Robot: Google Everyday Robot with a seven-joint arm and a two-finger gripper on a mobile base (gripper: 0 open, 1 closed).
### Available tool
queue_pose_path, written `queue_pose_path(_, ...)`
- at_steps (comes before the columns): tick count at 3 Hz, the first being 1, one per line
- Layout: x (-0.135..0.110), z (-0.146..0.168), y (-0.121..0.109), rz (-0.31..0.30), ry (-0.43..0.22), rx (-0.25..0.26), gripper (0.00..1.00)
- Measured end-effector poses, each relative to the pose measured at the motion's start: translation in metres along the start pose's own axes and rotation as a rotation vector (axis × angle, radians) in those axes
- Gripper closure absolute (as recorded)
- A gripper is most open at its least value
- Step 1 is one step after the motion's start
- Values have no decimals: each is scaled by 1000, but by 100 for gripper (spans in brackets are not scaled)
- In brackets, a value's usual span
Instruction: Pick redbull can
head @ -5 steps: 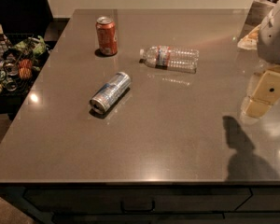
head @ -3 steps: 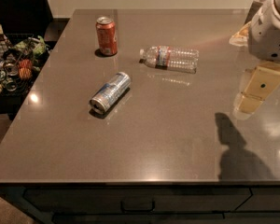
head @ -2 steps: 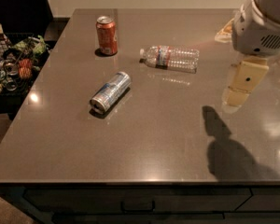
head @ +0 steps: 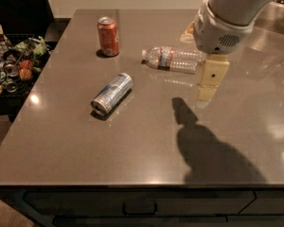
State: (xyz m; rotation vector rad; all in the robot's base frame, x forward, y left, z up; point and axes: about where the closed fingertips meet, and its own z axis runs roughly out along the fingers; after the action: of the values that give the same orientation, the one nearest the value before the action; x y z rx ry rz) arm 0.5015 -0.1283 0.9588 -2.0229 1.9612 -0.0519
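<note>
The redbull can (head: 112,93), slim and silver-and-blue, lies on its side on the grey table (head: 85,145), left of the middle, with its shiny end toward the front left. My gripper (head: 209,83) hangs above the table to the right of the can, well apart from it, with the white arm housing above it. Its cream-coloured finger points down, just right of the water bottle's base. It holds nothing that I can see. Its shadow falls on the table toward the front.
A red-orange soda can (head: 108,36) stands upright at the back left. A clear plastic water bottle (head: 173,59) lies on its side behind the middle. A basket of snacks (head: 12,63) sits off the table's left edge.
My arm and gripper have moved left from the right edge toward the middle of the table, now beside the water bottle. The cans and the bottle have not moved.
</note>
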Motion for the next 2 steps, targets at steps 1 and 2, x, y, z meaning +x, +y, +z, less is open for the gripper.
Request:
queue_pose_path(1, -31, 16, -14, -92, -24, -13, 0)
queue_pose_path(2, -63, 40, -29, -208, -21, -43, 0)
